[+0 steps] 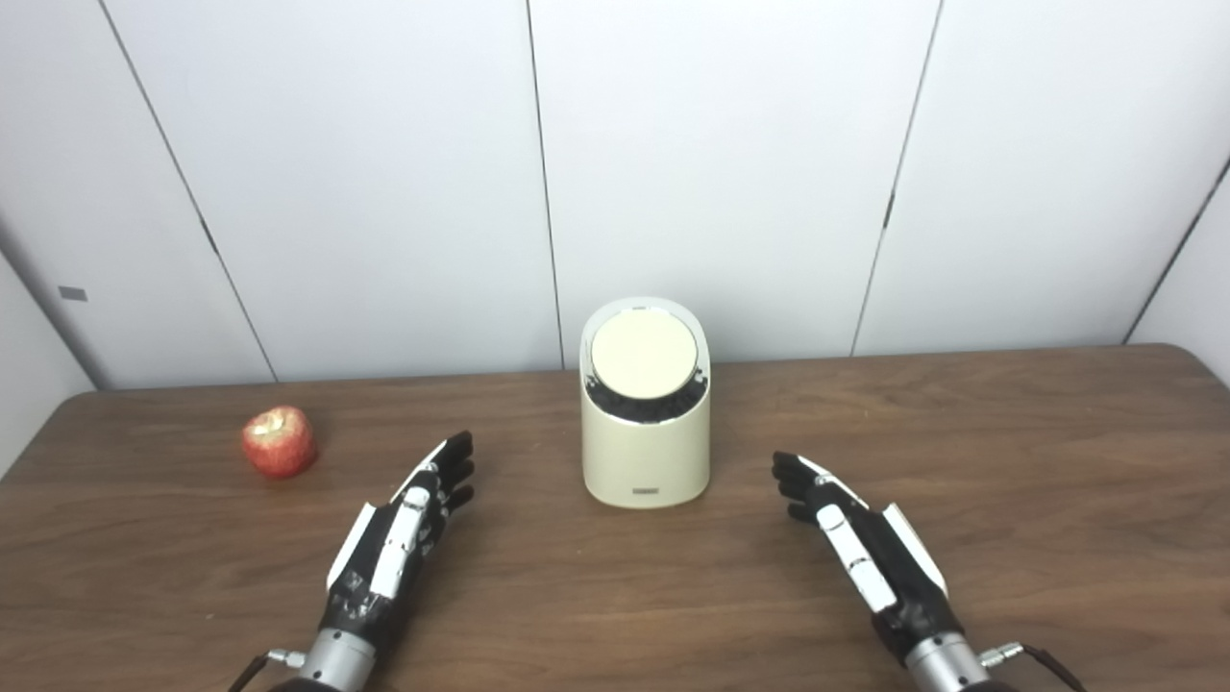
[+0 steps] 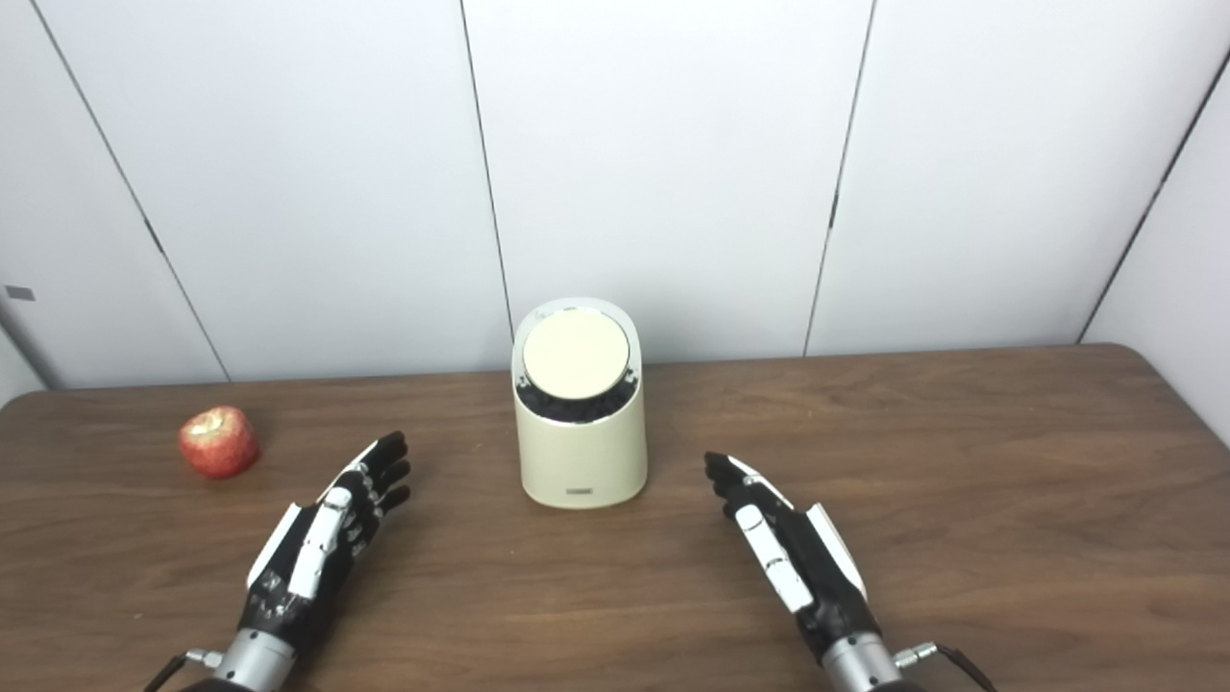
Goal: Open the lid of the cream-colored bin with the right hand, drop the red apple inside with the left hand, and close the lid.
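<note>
A cream-colored bin (image 1: 646, 452) stands upright at the middle of the brown table, its round lid (image 1: 644, 354) shut and tilted toward me. A red apple (image 1: 280, 441) lies on the table at the left, apart from the bin. My left hand (image 1: 404, 538) is open and empty, fingers stretched, between the apple and the bin and nearer to me. My right hand (image 1: 860, 548) is open and empty to the right of the bin, touching nothing. The bin (image 2: 581, 452) and apple (image 2: 218, 441) also show in the right eye view.
The wooden table (image 1: 1009, 461) reaches a white panelled wall (image 1: 721, 163) just behind the bin. The table's right corner (image 1: 1196, 360) is rounded. Nothing else stands on it.
</note>
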Motion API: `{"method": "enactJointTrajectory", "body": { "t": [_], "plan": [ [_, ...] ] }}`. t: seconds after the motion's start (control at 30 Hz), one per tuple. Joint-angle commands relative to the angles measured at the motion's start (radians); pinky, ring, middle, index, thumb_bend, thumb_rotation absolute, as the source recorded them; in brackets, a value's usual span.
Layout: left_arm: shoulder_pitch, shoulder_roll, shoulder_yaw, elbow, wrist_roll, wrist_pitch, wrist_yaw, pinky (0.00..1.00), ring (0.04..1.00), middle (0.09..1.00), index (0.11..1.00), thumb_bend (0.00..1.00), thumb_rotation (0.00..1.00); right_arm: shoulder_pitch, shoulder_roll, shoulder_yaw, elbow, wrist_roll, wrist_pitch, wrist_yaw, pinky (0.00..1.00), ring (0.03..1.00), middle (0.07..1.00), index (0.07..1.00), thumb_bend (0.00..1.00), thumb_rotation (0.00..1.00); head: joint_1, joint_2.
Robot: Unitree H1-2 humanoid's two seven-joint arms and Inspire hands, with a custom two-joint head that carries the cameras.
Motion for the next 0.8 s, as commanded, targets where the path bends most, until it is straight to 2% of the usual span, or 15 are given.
{"method": "enactJointTrajectory", "body": {
  "t": [0.0,0.13,0.3,0.5,0.6,0.63,0.67,0.77],
  "plan": [
    [-0.012,-0.006,0.004,-0.019,-0.018,-0.016,0.007,0.95,0.963,0.966,0.951,0.21,1.0,-0.016,0.007,-0.006,-0.02,0.004,-0.012,-0.006,0.85,0.886,0.884,0.861,0.13,0.96,-0.002,0.002],
    [-0.012,-0.009,0.005,-0.022,-0.014,-0.015,0.009,0.95,0.96,0.962,0.947,0.2,1.0,-0.017,0.008,-0.008,-0.012,-0.002,-0.027,-0.012,0.85,0.891,0.888,0.866,0.13,0.94,-0.001,0.001],
    [-0.012,-0.009,0.008,-0.017,-0.024,-0.016,0.001,0.95,0.965,0.967,0.947,0.19,0.97,-0.015,0.015,-0.01,-0.011,-0.034,-0.035,-0.042,0.81,0.867,0.869,0.85,0.14,0.87,0.0,0.002],
    [-0.013,-0.01,0.004,-0.014,-0.008,-0.02,0.006,0.95,0.964,0.967,0.947,0.18,0.96,-0.017,0.018,-0.015,-0.002,-0.05,-0.049,-0.056,0.81,0.862,0.866,0.848,0.16,0.87,0.0,-0.003],
    [-0.016,-0.009,-0.003,-0.009,0.005,-0.018,0.008,0.95,0.968,0.971,0.952,0.19,0.96,-0.019,0.011,-0.015,-0.009,-0.092,-0.049,-0.077,0.78,0.852,0.862,0.848,0.21,0.8,0.009,-0.006],
    [-0.017,-0.009,-0.004,-0.01,0.005,-0.013,0.008,0.95,0.973,0.975,0.955,0.2,0.94,-0.022,0.005,-0.013,-0.016,-0.121,-0.054,-0.089,0.77,0.848,0.861,0.856,0.28,0.69,0.007,-0.007],
    [-0.017,-0.009,-0.005,-0.01,0.004,-0.01,0.007,0.96,0.978,0.979,0.958,0.21,0.93,-0.024,0.002,-0.012,-0.021,-0.142,-0.058,-0.097,0.76,0.84,0.857,0.859,0.32,0.64,0.007,-0.007],
    [-0.021,-0.009,-0.007,-0.005,0.008,-0.011,0.009,0.97,0.985,0.983,0.962,0.22,0.91,-0.041,-0.017,0.001,-0.057,-0.307,-0.08,-0.163,0.75,0.835,0.857,0.85,0.44,0.56,0.001,-0.011]
  ]
}}
